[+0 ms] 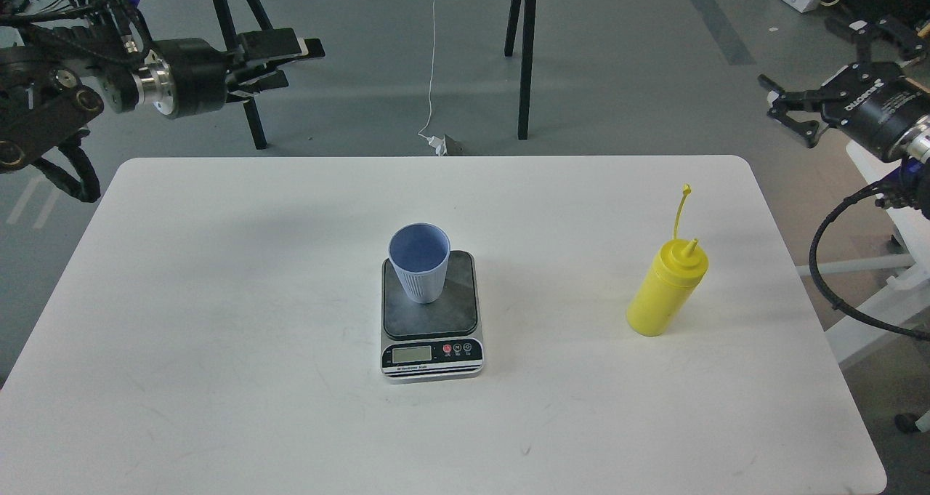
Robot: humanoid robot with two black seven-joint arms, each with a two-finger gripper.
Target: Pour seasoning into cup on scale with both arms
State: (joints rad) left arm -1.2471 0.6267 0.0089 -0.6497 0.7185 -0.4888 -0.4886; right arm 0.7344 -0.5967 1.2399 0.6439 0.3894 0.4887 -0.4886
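Note:
The light blue ribbed cup [418, 264] stands upright on the back left of the scale's [436, 319] dark platform, mid-table. The yellow squeeze bottle [667, 288] stands upright on the table to the right, its cap strap sticking up. My left gripper [301, 62] is open and empty, raised high at the upper left, beyond the table's far edge and far from the cup. My right gripper [806, 53] is open and empty, raised at the upper right, well above and behind the bottle.
The white table [218, 379] carries only the scale, cup and bottle. Black trestle legs [524, 59] and a white cable [431, 59] are on the floor behind. A second white table's edge [883, 175] lies at the right.

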